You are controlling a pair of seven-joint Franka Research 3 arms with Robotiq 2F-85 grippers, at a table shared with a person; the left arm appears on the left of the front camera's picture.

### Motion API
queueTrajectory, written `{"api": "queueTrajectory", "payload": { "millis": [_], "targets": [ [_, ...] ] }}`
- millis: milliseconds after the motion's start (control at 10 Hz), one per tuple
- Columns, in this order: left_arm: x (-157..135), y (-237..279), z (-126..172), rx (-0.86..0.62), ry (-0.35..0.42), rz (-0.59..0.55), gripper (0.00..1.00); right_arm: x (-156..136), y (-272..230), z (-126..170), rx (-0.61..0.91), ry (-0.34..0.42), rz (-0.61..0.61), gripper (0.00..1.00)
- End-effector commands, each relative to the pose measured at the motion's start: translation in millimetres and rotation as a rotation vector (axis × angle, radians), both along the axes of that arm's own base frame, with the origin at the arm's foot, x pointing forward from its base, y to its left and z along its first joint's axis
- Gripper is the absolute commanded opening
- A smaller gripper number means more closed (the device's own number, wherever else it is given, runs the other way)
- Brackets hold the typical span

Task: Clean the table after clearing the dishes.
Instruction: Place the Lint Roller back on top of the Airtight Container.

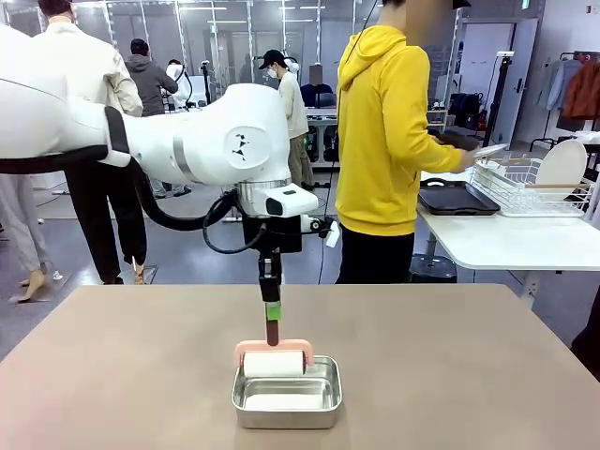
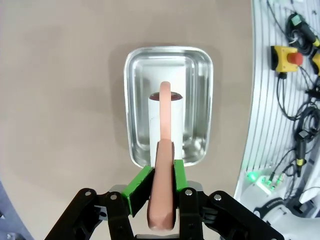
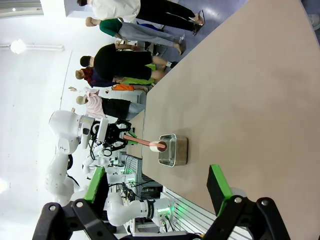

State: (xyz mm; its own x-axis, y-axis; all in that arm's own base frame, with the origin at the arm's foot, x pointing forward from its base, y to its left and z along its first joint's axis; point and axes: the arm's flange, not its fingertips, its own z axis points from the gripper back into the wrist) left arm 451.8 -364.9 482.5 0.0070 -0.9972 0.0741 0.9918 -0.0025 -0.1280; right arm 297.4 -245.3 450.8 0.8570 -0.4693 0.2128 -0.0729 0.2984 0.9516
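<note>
table [image 1: 141, 375] lies bare around the steel pan [image 1: 287, 403] near its front edge; left gripper [image 2: 160, 187] clamps a lint roller's pink handle [image 2: 162, 200]; right gripper [image 3: 155, 192] gapes wide, empty.

We can't read a single word, label or number anywhere here; any print in these views is too small or blurred.

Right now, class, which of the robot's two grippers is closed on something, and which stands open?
The left gripper is shut on the pink roller handle above the steel pan. The right gripper is open, nothing between its pads.
</note>
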Motion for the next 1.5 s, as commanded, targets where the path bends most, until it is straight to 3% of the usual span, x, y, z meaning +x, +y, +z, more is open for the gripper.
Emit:
{"api": "queueTrajectory", "payload": {
  "millis": [0, 400, 800, 900, 1000, 1100, 1400],
  "targets": [
    [18, -19, -1, 0.021, 0.002, -0.017, 0.23, -1, 2, 2, 0.013, -0.014, -0.004, 1.0],
    [41, -22, -35, 0.059, 0.103, -0.008, 0.23, -1, 2, 2, 0.013, -0.014, -0.004, 1.0],
    [53, -16, -60, 0.065, 0.093, -0.039, 0.23, -1, 2, 2, 0.013, -0.014, -0.004, 1.0],
    [52, -16, -59, 0.046, 0.077, -0.037, 0.57, -1, 2, 2, 0.013, -0.014, -0.004, 1.0],
    [52, -16, -56, 0.043, 0.071, -0.037, 0.58, -1, 2, 2, 0.013, -0.014, -0.004, 1.0],
    [50, -17, -52, 0.038, 0.081, -0.032, 0.91, -1, 2, 2, 0.013, -0.014, -0.004, 1.0],
    [47, -18, -40, 0.029, 0.063, -0.038, 1.0, -1, 2, 2, 0.013, -0.014, -0.004, 1.0]
  ]
}}
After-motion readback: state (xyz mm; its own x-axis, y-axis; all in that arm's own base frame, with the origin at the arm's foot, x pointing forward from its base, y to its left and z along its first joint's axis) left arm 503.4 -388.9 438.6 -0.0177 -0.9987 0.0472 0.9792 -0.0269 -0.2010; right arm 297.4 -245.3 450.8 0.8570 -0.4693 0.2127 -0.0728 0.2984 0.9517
